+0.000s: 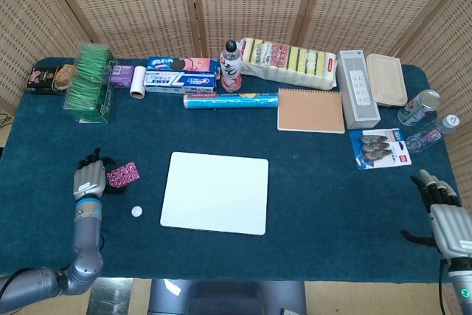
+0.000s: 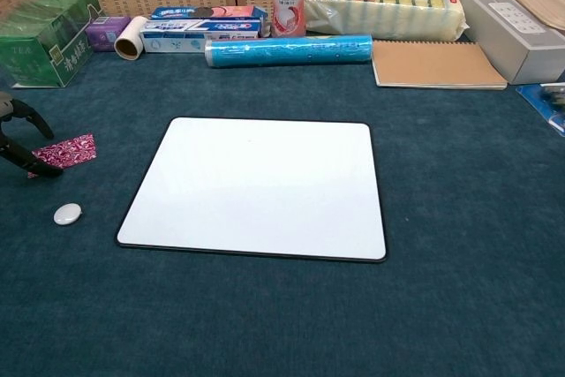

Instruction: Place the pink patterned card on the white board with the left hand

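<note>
With the card (image 1: 122, 175) flat on the tabletop (image 1: 310, 182) left of the board (image 1: 216, 192), the left hand (image 1: 88, 180), fingers apart and empty, may push it instead of lifting.

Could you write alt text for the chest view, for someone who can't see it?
At the far left edge, the robot's left hand reaches its dark fingers onto a pink patterned card lying on a dark blue table, left of an empty white board. A small white disc lies nearby; packaged goods line the back.
</note>
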Motion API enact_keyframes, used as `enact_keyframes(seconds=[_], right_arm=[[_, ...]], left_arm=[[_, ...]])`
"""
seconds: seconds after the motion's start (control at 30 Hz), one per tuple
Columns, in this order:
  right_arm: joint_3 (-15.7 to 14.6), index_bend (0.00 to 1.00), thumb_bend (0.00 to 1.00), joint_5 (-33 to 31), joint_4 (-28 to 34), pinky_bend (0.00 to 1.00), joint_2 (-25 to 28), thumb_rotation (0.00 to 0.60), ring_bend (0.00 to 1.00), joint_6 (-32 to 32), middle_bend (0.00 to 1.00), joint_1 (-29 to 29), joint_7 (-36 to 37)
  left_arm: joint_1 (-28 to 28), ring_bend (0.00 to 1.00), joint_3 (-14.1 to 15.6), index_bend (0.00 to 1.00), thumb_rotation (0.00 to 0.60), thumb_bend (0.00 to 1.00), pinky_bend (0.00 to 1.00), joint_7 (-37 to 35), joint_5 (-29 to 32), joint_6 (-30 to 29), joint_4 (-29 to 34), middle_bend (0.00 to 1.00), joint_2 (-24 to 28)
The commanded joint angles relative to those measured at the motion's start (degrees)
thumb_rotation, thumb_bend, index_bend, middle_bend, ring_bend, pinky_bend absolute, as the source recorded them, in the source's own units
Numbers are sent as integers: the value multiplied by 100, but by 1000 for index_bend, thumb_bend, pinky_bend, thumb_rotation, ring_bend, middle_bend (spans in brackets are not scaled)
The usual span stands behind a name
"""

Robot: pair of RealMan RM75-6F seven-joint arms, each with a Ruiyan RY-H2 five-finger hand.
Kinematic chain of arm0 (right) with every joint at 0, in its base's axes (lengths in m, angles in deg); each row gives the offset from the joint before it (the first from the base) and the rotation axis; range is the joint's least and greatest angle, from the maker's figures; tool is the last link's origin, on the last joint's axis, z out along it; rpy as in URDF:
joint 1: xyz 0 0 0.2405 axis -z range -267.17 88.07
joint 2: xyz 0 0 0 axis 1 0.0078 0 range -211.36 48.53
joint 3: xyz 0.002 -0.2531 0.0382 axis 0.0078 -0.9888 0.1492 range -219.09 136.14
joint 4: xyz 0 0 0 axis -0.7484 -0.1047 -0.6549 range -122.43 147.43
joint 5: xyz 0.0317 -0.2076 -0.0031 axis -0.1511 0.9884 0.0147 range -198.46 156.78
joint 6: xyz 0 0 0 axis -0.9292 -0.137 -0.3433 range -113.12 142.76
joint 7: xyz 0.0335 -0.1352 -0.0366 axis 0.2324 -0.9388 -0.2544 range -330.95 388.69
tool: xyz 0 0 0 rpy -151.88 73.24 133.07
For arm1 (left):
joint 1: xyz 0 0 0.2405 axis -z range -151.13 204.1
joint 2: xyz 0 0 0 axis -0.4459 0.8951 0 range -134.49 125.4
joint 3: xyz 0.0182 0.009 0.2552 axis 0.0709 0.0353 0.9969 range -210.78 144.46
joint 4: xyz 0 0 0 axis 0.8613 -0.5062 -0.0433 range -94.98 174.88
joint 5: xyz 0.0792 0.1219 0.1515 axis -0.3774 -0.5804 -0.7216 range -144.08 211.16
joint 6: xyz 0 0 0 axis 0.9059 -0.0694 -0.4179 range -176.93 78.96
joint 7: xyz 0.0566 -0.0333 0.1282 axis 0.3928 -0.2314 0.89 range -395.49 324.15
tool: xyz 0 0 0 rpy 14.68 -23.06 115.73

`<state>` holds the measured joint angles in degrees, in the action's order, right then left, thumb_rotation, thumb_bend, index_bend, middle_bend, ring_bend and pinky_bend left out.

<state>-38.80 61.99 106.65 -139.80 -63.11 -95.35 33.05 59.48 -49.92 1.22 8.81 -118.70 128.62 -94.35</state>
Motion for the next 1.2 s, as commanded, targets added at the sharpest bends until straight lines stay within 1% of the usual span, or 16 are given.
enact_keyframes(seconds=[0.03,0.27,0.37,0.53,0.7,0.93,1.2], right_arm=[[-2,29,0,-12,2,0,4,600,0,14,0,-2,-6],[2,29,0,-49,17,0,13,600,0,34,0,-5,-18],[6,29,0,-60,20,0,19,600,0,33,0,-4,-13],[8,29,0,-73,25,0,36,600,0,45,0,-5,5],[6,29,0,-82,40,0,58,600,0,55,0,-2,26],[9,29,0,-103,42,0,73,600,0,71,0,-5,36],[4,29,0,-104,49,0,81,600,0,82,0,-7,33]], left_arm=[[13,0,2,291,600,136,49,-17,24,45,-28,0,0],[54,0,30,304,600,140,49,-27,76,114,-98,0,-32],[58,0,27,325,600,144,49,-58,73,125,-84,0,-22],[69,0,50,391,600,163,49,-35,89,92,-56,0,-4],[98,0,66,411,600,175,49,3,133,70,-67,0,-26],[104,0,57,414,600,177,49,-31,111,32,-25,0,1],[62,0,30,414,600,176,49,-156,-113,-90,273,0,205]])
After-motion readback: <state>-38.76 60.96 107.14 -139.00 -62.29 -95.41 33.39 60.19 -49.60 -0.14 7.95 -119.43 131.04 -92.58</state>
